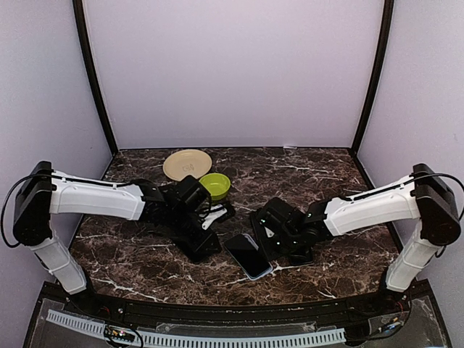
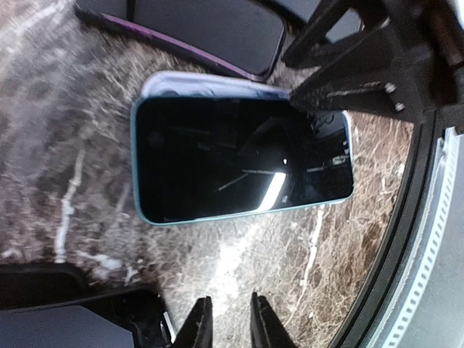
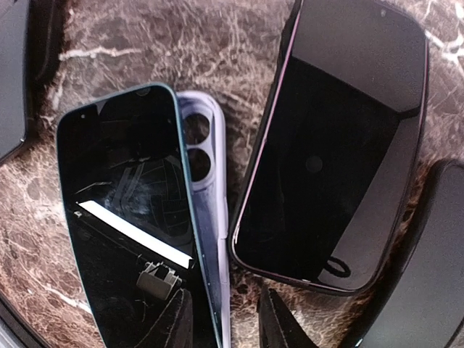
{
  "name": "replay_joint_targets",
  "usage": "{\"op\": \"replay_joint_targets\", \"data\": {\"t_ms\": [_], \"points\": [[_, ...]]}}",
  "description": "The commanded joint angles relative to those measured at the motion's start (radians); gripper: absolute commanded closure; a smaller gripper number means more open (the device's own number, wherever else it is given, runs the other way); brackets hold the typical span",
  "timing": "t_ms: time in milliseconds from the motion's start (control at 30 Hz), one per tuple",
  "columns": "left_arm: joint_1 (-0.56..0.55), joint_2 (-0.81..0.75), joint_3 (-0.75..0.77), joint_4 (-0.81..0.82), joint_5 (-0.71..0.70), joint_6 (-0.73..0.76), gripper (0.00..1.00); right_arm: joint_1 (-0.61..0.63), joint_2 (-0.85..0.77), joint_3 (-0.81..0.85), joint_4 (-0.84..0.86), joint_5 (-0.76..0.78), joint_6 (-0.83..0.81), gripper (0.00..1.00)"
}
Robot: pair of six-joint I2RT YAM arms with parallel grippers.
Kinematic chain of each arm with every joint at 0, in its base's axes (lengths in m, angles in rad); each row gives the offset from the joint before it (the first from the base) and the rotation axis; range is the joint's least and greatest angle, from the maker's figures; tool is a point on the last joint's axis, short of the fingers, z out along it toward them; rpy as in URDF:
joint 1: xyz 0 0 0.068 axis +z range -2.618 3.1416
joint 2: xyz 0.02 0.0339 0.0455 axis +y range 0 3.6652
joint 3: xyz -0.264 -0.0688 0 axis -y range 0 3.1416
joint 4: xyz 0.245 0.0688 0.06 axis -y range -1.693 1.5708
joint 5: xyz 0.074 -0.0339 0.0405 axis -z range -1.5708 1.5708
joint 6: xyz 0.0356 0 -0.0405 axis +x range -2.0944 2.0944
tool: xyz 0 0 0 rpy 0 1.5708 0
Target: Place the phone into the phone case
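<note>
Phone [image 1: 249, 255] sits at the front middle of the marble table [image 1: 145, 279] from above, screen up, dark and glossy.

Over to the left wrist view: the phone case [image 2: 210, 81] peeks out as a pale strip along one long edge only. So the phone looks laid on top and offset, not seated. The left gripper [image 2: 229, 325] hovers just beside it, fingers narrowly apart, holding nothing.

On the right wrist view the right gripper [image 3: 226, 322] is spread moderately and is empty. Its tips straddle the case's exposed side, and the camera cutouts [image 3: 196, 145] lie uncovered next to the phone.

Risks, as I judge them:
- Press down now and the phone rides the soft rim and folds it under.
- Shove sideways and phone and case slide off together on the slick stone.
- The spare phone [image 3: 333, 159] lies just beside them, easy to nudge or grab by mistake
</note>
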Motion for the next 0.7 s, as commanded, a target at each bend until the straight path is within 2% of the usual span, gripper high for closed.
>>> {"op": "replay_joint_targets", "data": {"t_ms": [0, 167, 367, 500, 667], "points": [[-0.014, 0.092, 0.032, -0.046, -0.018, 0.054, 0.83, -0.009, 0.014, -0.016, 0.018, -0.017, 0.035, 0.68], [-0.016, 0.194, 0.110, -0.081, -0.137, 0.042, 0.91, -0.031, -0.016, -0.045, 0.034, 0.000, 0.055, 0.75], [-0.016, 0.220, 0.121, -0.038, -0.137, 0.046, 0.92, -0.035, -0.013, -0.065, 0.039, -0.022, 0.055, 1.00], [-0.024, 0.254, 0.145, -0.046, -0.129, 0.053, 0.93, -0.037, -0.014, -0.068, 0.009, -0.001, 0.054, 1.00], [-0.033, 0.274, 0.167, -0.052, -0.142, 0.063, 0.93, -0.054, 0.060, -0.067, 0.060, -0.017, 0.026, 1.00]]}}
